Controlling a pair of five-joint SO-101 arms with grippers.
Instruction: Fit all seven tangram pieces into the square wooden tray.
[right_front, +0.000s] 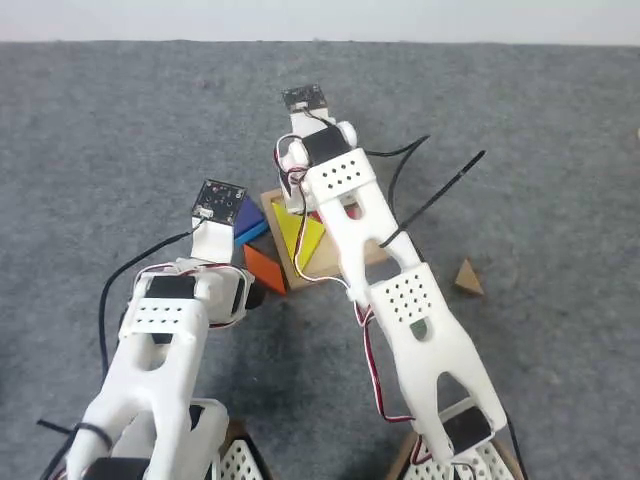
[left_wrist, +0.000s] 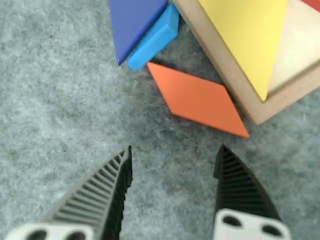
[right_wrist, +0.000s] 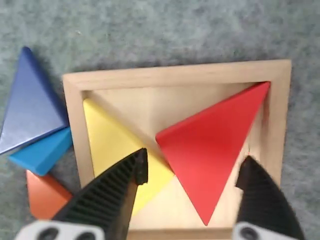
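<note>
Left gripper, jaws spread, hovers beside the orange parallelogram, at eight o'clock of the wooden tray. Right gripper (also spread) hangs over the red triangle. Best pinch the parallelogram's narrow width squarely.

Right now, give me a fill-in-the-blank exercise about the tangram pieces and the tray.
The wooden tray holds the red triangle and the ____ triangle.
The orange piece outside the tray is shaped like a ____.
The left gripper has its jaws ____.
Missing words: yellow; parallelogram; open.
</note>
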